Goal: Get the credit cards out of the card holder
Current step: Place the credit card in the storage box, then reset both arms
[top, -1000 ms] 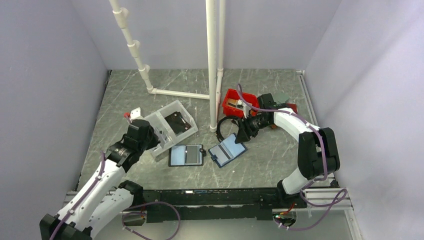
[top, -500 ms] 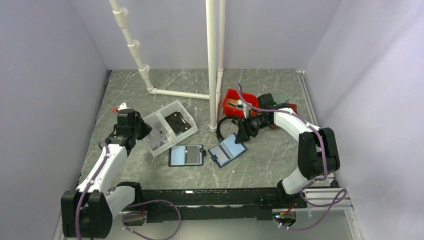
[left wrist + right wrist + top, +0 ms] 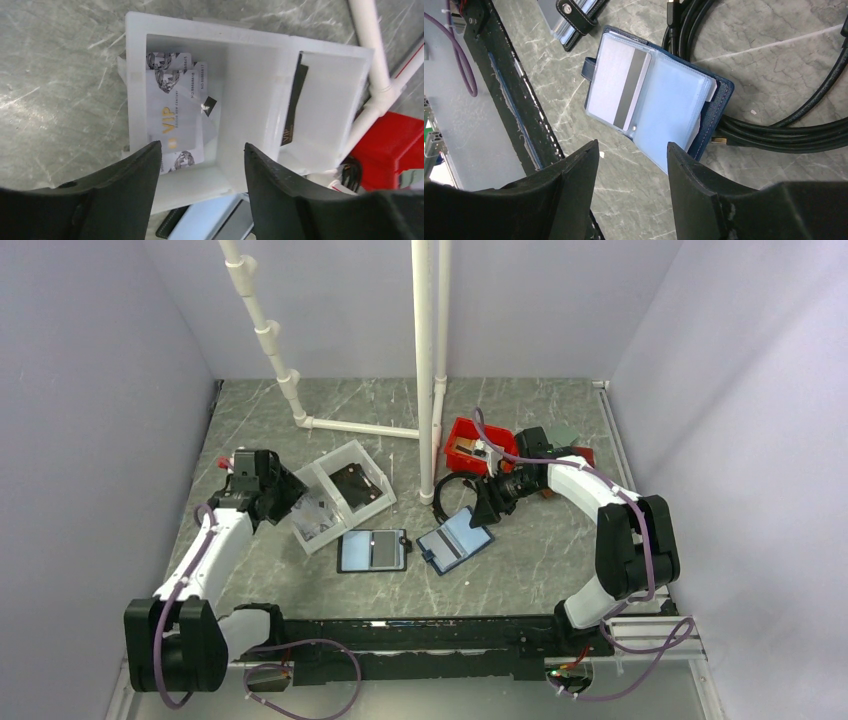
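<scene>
Right wrist: my right claw (image 3: 632,145) hangs spread above the open card holder (image 3: 674,102), seemingly one card (image 3: 610,80) inside; left claw (image 3: 202,146) spread too.

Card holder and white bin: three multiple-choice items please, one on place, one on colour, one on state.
1. Where do the VIP cards lie?
A. on the bare table
B. in a compartment of the white bin
C. leaning outside the bin

2. What colour is the cover of the card holder?
A. brown
B. red
C. navy blue

3. How is the card holder?
A. lying open with a card in its sleeve
B. folded shut
C. standing on edge

Key:
1 B, the left wrist view shows them inside the bin walls.
2 C, its edge and tab are navy.
3 A, the striped card shows through the clear sleeve.
</scene>
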`<state>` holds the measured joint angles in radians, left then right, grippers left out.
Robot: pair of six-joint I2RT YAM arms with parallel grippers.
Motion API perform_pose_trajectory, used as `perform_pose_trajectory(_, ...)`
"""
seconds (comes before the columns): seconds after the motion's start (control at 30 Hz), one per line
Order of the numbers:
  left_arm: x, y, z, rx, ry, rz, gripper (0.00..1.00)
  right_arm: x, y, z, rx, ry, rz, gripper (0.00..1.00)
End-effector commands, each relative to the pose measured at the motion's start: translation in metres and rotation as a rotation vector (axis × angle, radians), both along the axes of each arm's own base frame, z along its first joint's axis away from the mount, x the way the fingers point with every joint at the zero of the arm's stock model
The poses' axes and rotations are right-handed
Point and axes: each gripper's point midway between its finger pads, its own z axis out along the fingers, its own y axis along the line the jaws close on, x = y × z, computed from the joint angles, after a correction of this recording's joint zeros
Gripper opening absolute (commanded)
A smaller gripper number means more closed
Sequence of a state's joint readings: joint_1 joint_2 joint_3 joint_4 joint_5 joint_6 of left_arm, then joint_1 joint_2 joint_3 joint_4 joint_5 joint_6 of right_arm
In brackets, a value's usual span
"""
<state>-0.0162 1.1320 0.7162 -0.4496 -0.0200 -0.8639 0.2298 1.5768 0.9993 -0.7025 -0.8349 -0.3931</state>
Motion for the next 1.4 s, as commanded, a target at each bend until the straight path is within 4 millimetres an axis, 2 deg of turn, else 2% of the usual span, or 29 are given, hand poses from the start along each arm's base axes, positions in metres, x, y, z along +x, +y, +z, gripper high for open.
perform_pose_trajectory(0.0,-0.005,0.01,0.037,0.002,-0.042,0.09,0.71,0.008,-0.001,0.012,0.003,-0.066,0.012,0.55)
perform_pose_trajectory(0.13,-0.006,0.004,0.07,0.004,-0.14,0.025,0.85,0.008,-0.003,0.02,0.005,-0.113,0.03,0.56)
perform_pose_trajectory(0.23,-0.002,-0.023,0.101,-0.026,-0.273,-0.193,0.95,0.006,-0.003,0.028,0.014,-0.158,0.054,0.56)
perform_pose_trajectory(0.37,-0.006,-0.066,0.141,-0.068,-0.463,-0.53,0.98,0.005,-0.007,0.04,0.015,-0.233,0.081,0.57)
perform_pose_trajectory(0.47,-0.006,-0.072,0.156,-0.035,-0.482,-0.628,0.99,0.006,-0.013,0.047,0.017,-0.284,0.078,0.59)
perform_pose_trajectory(0.63,-0.002,-0.056,0.156,0.111,-0.418,-0.681,0.99,0.009,-0.028,0.053,0.013,-0.339,0.038,0.66)
perform_pose_trajectory(0.73,-0.002,-0.049,0.148,0.164,-0.413,-0.674,0.99,0.011,-0.035,0.046,0.004,-0.356,0.012,0.7)
perform_pose_trajectory(0.93,-0.014,-0.054,0.127,0.165,-0.476,-0.699,0.99,0.004,-0.037,0.035,0.042,-0.381,0.05,0.79)
perform_pose_trajectory(1.17,-0.024,-0.042,0.133,0.238,-0.502,-0.658,0.99,0.004,-0.043,0.015,0.036,-0.327,0.044,0.8)
perform_pose_trajectory(1.37,-0.023,-0.044,0.129,0.218,-0.484,-0.667,0.99,0.007,-0.043,0.0,0.032,-0.291,0.023,0.8)
